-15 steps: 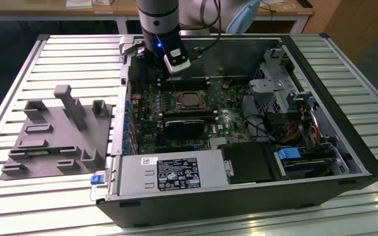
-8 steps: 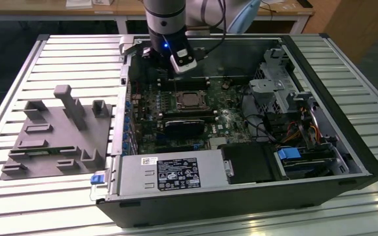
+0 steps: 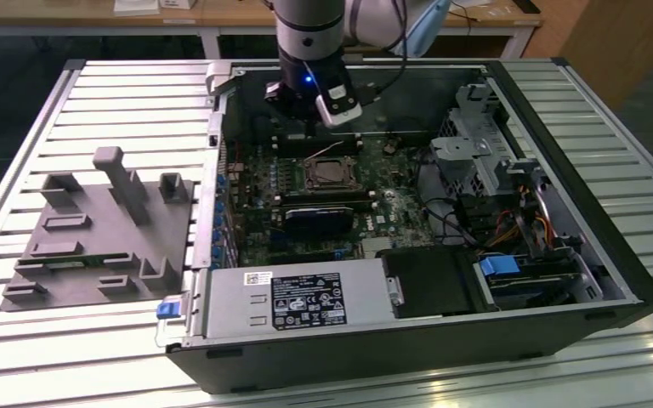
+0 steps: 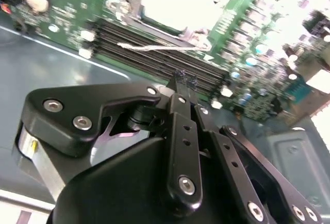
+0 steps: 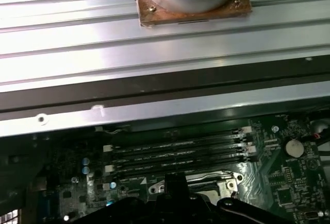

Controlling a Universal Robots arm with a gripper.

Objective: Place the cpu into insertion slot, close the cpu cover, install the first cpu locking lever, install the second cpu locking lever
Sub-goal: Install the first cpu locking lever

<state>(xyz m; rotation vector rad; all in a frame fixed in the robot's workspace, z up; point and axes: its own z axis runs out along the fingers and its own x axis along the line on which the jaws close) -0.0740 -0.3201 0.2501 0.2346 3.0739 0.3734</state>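
Note:
In the exterior view the cpu (image 3: 329, 175) lies flat in the insertion slot (image 3: 307, 179) on the green motherboard. The silvery cpu cover (image 3: 329, 159) appears to lie down around it. My gripper (image 3: 307, 127) hangs just behind the socket, over the memory slots. Its black fingers (image 4: 180, 126) meet at their tips and look shut, with nothing seen between them. A thin silvery locking lever (image 4: 154, 47) runs along the socket's edge, a short way from the fingertips. The cover's frame (image 5: 227, 184) shows past a fingertip (image 5: 175, 183).
The open computer case (image 3: 599, 255) lies on a slatted metal table (image 3: 133, 102). A grey fixture block (image 3: 99, 229) sits at the exterior view's left. A power supply (image 3: 292, 302), a black block (image 3: 315, 217) and a drive cage (image 3: 485, 161) crowd the case. Memory slots (image 5: 175, 152) lie below the gripper.

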